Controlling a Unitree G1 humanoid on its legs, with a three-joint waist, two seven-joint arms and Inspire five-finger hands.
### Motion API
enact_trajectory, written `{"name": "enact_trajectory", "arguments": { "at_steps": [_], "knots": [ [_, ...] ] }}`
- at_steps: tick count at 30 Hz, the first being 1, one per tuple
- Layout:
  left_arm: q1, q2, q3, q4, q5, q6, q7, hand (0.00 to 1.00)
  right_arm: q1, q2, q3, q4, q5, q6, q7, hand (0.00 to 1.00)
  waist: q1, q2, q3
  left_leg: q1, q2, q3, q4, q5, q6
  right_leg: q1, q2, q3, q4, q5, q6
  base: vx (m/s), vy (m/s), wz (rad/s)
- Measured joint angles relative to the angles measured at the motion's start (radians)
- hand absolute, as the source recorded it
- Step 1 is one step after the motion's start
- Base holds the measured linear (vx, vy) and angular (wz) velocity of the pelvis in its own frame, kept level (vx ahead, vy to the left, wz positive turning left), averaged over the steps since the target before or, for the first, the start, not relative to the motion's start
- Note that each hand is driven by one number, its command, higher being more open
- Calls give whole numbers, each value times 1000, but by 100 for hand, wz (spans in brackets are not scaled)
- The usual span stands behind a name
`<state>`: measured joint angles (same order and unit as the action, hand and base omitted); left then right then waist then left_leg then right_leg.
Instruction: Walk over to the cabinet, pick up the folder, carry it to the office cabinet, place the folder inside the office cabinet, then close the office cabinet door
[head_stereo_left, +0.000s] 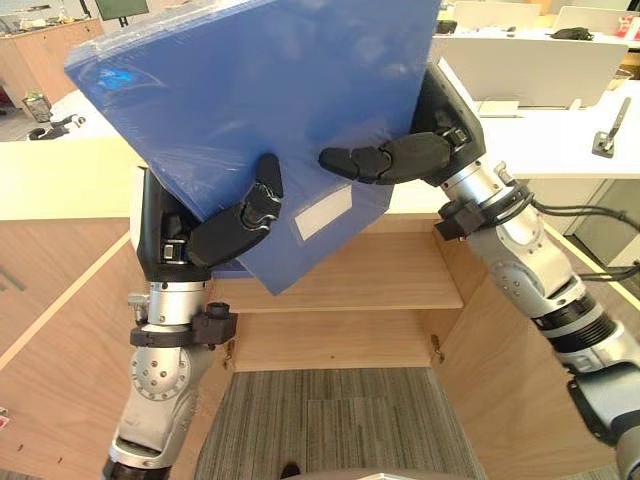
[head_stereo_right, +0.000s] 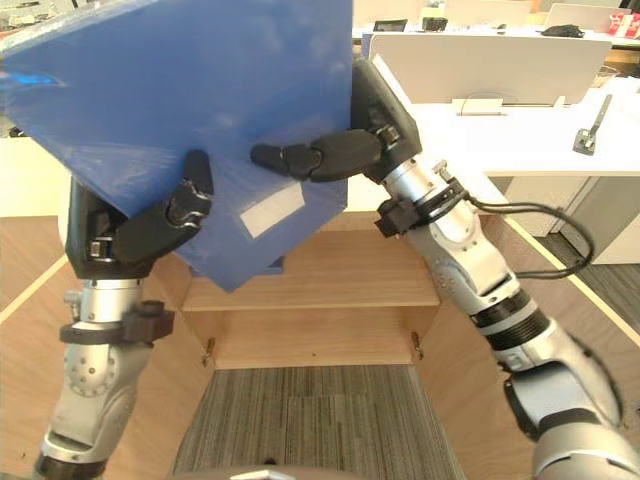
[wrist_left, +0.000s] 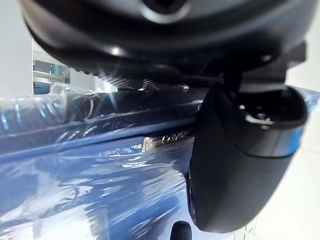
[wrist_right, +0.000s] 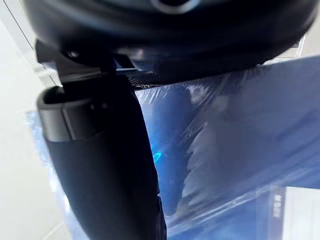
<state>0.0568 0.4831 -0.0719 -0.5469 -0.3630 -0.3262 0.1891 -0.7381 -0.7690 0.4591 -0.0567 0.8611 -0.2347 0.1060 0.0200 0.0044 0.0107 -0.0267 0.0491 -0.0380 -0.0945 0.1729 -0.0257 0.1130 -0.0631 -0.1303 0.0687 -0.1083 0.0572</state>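
A large blue folder (head_stereo_left: 250, 90), wrapped in clear film and bearing a white label (head_stereo_left: 322, 213) on its cover, hangs tilted in front of me, held between both hands. My left hand (head_stereo_left: 225, 235) grips its lower left edge, thumb curled over the cover. From the right, my right hand (head_stereo_left: 400, 157) rests open against it, thumb laid across the cover and fingers behind. The folder's lowest corner hangs well above and in front of the wooden shelf (head_stereo_left: 380, 275) of the open office cabinet. Up close, the left thumb (wrist_left: 240, 165) and right thumb (wrist_right: 105, 170) rest on the blue cover (wrist_right: 240, 130).
The cabinet's wooden doors stand open at left (head_stereo_left: 60, 330) and right (head_stereo_left: 500, 400), with grey carpet (head_stereo_left: 330, 420) between them. A pale counter (head_stereo_left: 60, 175) tops the cabinet. Behind on the right, a white desk (head_stereo_left: 550, 130) carries a dark tool (head_stereo_left: 605, 135).
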Motion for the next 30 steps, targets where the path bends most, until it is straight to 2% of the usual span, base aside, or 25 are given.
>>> {"name": "enact_trajectory", "arguments": {
  "at_steps": [1,6,10,11,15,17,20,23,24,26,27,29,30],
  "knots": [
    [0,33,0,0,-38,-1,-19,0,-9,-26,14,4,27,3,17,0,2,0,0,-3,0,0,0,1,1,-1,0,0,-3,3,0,0,0,0],
    [0,131,-3,4,-156,-2,-66,0,-47,-135,98,8,125,14,65,0,4,0,-1,-13,-1,-2,0,6,2,-8,-1,-2,-7,8,2,0,0,0],
    [0,204,-4,17,-222,-2,-90,0,-71,-255,188,-3,225,17,142,0,10,-3,-2,-15,-1,-4,0,6,1,-8,0,-4,-10,8,2,0,0,0],
    [1,232,-12,29,-242,-6,-101,100,-71,-306,222,-17,255,20,168,0,14,-5,-4,-17,-1,-6,0,6,1,-9,0,-6,-13,8,2,0,0,0],
    [1,266,-24,44,-272,-16,-115,100,-46,-377,238,-49,280,25,212,0,26,-14,-10,-28,-1,-6,0,7,0,-19,0,-6,-14,8,2,-3,1,1],
    [1,267,-27,51,-277,-17,-125,100,-18,-377,228,-61,277,26,213,0,28,-20,-14,-30,-2,-6,0,7,0,-22,0,-6,-10,8,2,0,0,0],
    [7,267,-53,75,-331,-31,-197,100,74,-351,177,-72,244,25,196,0,30,-28,-19,-29,-3,-6,0,8,0,-23,-2,-6,-7,8,2,0,0,0],
    [31,265,-97,160,-468,-33,-311,100,183,-301,74,-114,82,25,169,0,29,-27,-20,-27,-3,-6,0,8,0,-25,-2,-6,2,4,0,-15,3,-1],
    [56,252,-121,226,-560,-11,-396,100,241,-255,16,-150,-57,25,147,0,26,-25,-22,-27,-2,-5,0,8,0,-29,-2,-5,8,1,-1,-41,6,-2],
    [75,228,-148,289,-619,27,-488,100,275,-211,-18,-169,-189,25,142,0,23,-24,-22,-27,-2,-3,0,9,0,-32,-2,-3,12,1,0,-33,7,-4],
    [90,215,-152,316,-630,42,-522,100,286,-193,-32,-175,-236,25,143,0,21,-23,-23,-27,-1,-2,0,9,0,-34,-3,-1,13,0,0,-29,11,-5],
    [130,176,-191,451,-648,104,-617,100,345,-130,-48,-212,-451,25,146,0,19,-26,-24,-28,0,0,0,10,0,-38,-2,1,16,0,0,-15,6,-2],
    [134,174,-207,488,-644,120,-634,100,359,-112,-47,-214,-501,25,147,0,19,-27,-25,-28,0,0,0,10,0,-39,-2,1,16,0,0,0,0,0]
  ]
}}
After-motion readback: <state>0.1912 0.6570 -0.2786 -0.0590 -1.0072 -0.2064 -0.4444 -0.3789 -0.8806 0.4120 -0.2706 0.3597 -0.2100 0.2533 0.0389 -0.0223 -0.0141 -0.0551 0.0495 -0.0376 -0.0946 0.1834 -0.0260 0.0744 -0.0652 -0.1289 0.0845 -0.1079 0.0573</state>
